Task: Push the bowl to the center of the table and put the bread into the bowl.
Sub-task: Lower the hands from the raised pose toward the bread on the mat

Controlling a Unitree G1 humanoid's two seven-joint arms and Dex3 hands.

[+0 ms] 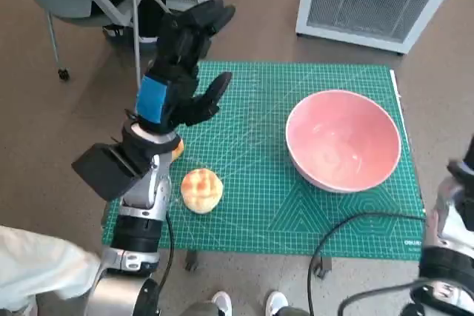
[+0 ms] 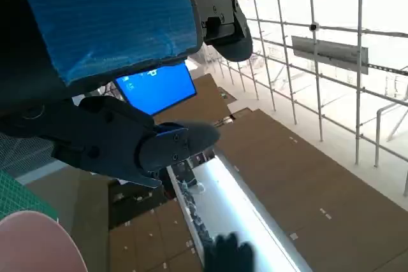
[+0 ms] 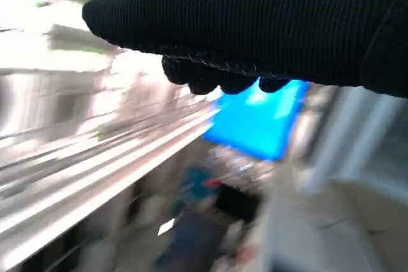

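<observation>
the pink bowl (image 1: 344,140) sits on the right part of the green cutting mat (image 1: 259,205), and the bread roll (image 1: 201,190) lies well apart at the mat's left. the left hand (image 1: 185,57) is raised above the mat's left side, fingers spread and empty. the right hand (image 3: 255,23) shows only as a dark glove, so i cannot tell its state

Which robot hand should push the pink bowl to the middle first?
Probably the right hand. The bowl sits on the table's right side, next to the right arm. The left hand is raised over the far left, nearer the bread.
</observation>
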